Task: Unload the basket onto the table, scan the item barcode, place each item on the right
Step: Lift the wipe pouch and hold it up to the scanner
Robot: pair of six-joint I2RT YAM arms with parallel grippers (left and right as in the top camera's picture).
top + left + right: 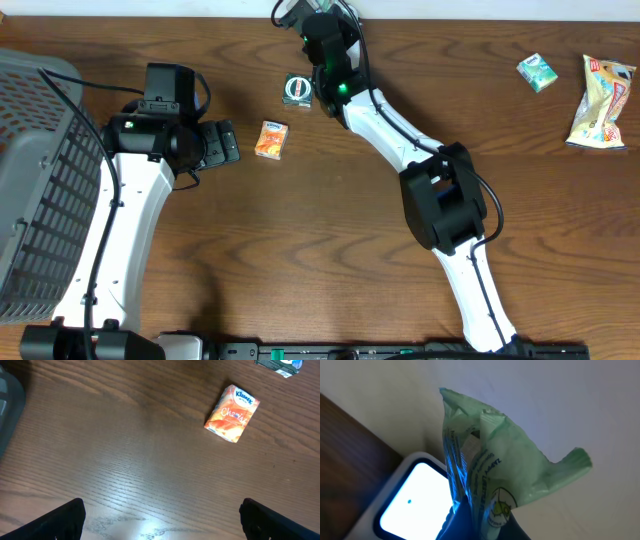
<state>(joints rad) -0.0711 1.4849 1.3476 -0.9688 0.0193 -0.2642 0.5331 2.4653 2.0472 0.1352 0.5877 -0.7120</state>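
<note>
Near side: left gripper (pixel 162 521) gaping wide, empty, over grained wooden table (pixel 125 460), glossy orange tissue pack (pixel 232 413) lying ahead. Far edge: right gripper (pixel 305 22) clamped on crinkly green packet (pixel 492 460), long axis upright, lower end just beside glowing scanner window (pixel 407 502). Probably needs barcode turned toward that light.

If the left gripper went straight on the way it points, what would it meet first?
Probably the bare table ahead of the open left gripper, since the wrist view looks down on wood. Travelling level, it would pass well above the orange Kleenex pack, set off-centre toward one finger. Tilt is unclear.
</note>
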